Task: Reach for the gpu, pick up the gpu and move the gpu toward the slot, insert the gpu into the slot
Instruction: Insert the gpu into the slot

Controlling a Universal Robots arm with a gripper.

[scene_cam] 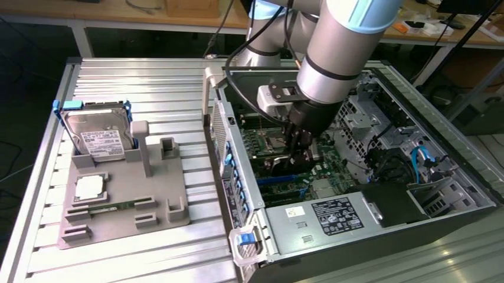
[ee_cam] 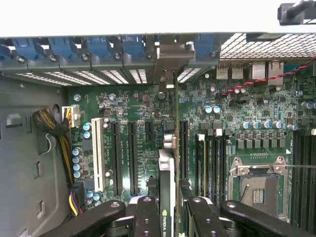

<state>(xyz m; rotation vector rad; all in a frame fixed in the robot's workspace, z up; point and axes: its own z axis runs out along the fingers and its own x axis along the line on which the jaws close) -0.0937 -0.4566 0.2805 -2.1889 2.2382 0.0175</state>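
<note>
Wrist view: black two-finger gripper point(ee_cam: 168, 212) pinches thin dark gpu card point(ee_cam: 167, 168) edge-on, silver bracket point(ee_cam: 168, 74) at case rear wall, card over long black motherboard slot point(ee_cam: 183, 148). Judgement: keep card upright, parallel to slot, press evenly.

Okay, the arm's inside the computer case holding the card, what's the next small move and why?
Probably ease the card straight down toward the motherboard. The tool grips it edge-on above the expansion slots, its bracket near the rear openings; whether it lines up with one slot is hard to tell, so go slowly.
</note>
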